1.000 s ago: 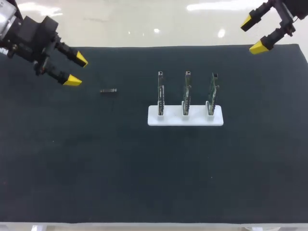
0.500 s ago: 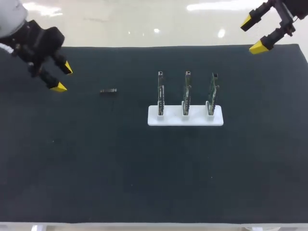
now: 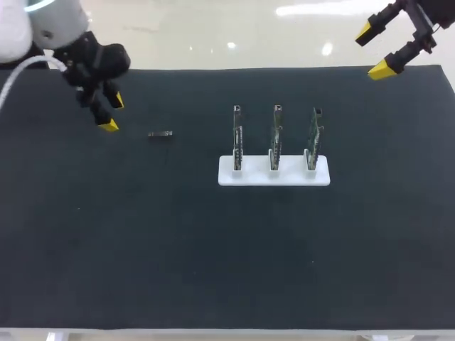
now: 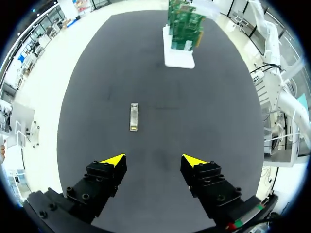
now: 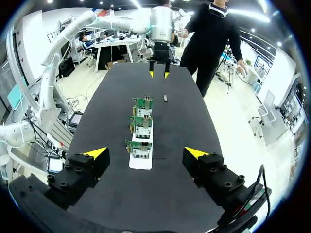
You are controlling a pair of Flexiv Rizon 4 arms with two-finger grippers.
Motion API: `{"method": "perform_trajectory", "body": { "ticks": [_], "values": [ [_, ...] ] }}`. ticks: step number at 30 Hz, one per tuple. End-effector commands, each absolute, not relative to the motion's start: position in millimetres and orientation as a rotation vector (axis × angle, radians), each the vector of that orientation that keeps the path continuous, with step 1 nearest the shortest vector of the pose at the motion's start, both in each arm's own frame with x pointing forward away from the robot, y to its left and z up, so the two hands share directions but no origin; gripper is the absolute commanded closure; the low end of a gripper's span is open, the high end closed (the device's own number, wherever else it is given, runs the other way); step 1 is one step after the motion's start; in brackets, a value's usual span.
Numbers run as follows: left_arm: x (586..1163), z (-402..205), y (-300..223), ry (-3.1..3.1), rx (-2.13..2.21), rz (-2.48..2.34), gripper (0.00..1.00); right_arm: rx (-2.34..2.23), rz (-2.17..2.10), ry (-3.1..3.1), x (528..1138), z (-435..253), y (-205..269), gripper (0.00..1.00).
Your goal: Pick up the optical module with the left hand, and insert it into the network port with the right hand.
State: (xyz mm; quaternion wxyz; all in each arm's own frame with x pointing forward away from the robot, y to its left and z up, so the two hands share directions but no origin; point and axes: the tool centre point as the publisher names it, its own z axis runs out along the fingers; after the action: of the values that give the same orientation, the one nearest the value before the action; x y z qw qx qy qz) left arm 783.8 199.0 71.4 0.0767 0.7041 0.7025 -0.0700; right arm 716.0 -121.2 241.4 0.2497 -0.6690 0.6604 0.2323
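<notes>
optical module (image 3: 161,133) — flat on the table (image 3: 213,249), left of the white card rack (image 3: 227,174). left claw (image 3: 112,114) open, near it on its left; right claw (image 3: 372,51) open — far right corner.

table (image 3: 213,334): rectangular, its top covered almost wholly by a matt black mat (image 3: 213,256). along the table's near edge a narrow white strip of the top shows past the mat. light falls evenly on the mat; faint pale specks dot it.

White left arm (image 3: 32,28) trails a white cable (image 3: 20,69); its black, screw-studded end effector (image 4: 154,160) has yellow tips.
</notes>
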Motion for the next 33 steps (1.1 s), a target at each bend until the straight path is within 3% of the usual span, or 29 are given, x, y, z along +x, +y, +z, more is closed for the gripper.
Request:
{"method": "perform_trajectory", "body": {
  "ticks": [1, 33],
  "values": [
    [811, 61, 190, 2.199, 2.184, -0.260, 0.00, -1.820, 0.632, 1.797, 715, 241, -121, 0.00],
    [822, 29, 169, 2.218, 2.181, -0.204, 0.00, -1.820, 0.632, 1.797, 715, 241, -121, 0.00]
  ]
}}
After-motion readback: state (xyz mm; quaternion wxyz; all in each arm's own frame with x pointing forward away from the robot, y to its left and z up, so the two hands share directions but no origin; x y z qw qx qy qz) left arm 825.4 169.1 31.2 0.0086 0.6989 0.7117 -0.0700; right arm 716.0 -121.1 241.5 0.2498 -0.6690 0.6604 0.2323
